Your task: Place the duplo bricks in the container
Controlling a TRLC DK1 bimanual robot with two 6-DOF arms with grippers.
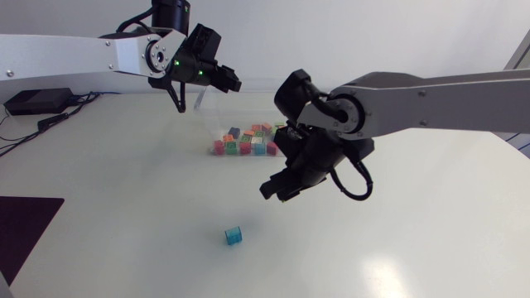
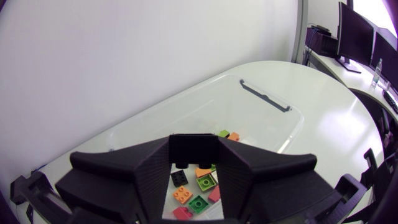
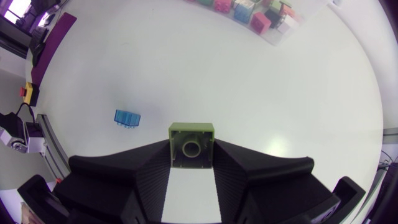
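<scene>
My right gripper hangs above the table's middle, shut on a light green brick whose hollow underside faces the wrist camera. A translucent blue brick lies alone on the table, in front of and to the left of that gripper. The clear plastic container stands at the back and holds several coloured bricks. My left gripper hovers over the container's left end, shut on a black brick, with the bricks in the bin seen below it.
A black box with cables sits at the table's far left. A dark purple mat lies at the front left corner. Bare white tabletop spreads around the blue brick and to the right.
</scene>
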